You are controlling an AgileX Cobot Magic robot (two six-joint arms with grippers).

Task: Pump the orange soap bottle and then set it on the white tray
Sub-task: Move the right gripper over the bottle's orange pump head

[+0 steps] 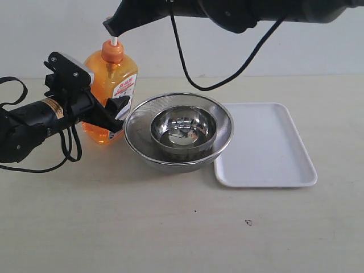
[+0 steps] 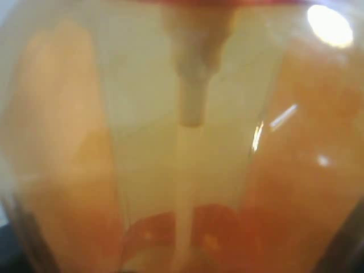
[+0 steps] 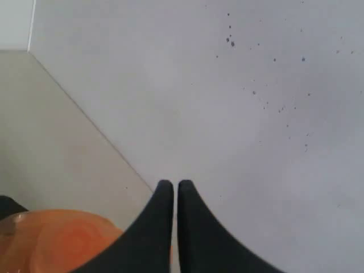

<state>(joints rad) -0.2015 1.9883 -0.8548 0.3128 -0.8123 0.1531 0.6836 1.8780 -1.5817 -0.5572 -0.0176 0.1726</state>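
White tray (image 1: 267,148) lies nearest, flat on the table (image 1: 170,227) and bare, well apart from both sets of fingers. Just beside it, between the tray and the left fingers, stands a steel mesh bowl (image 1: 138,149) with a smaller steel bowl (image 1: 183,132) inside. The left gripper (image 1: 115,114) is clamped on the orange soap bottle (image 1: 105,74): one black finger crosses its lower front face, and the bottle fills the left wrist view. The bottle stands upright on the table, close beside the mesh bowl. The right gripper (image 3: 175,190) has its fingers pressed together, near the pump head. Contact with the pump cannot be confirmed.
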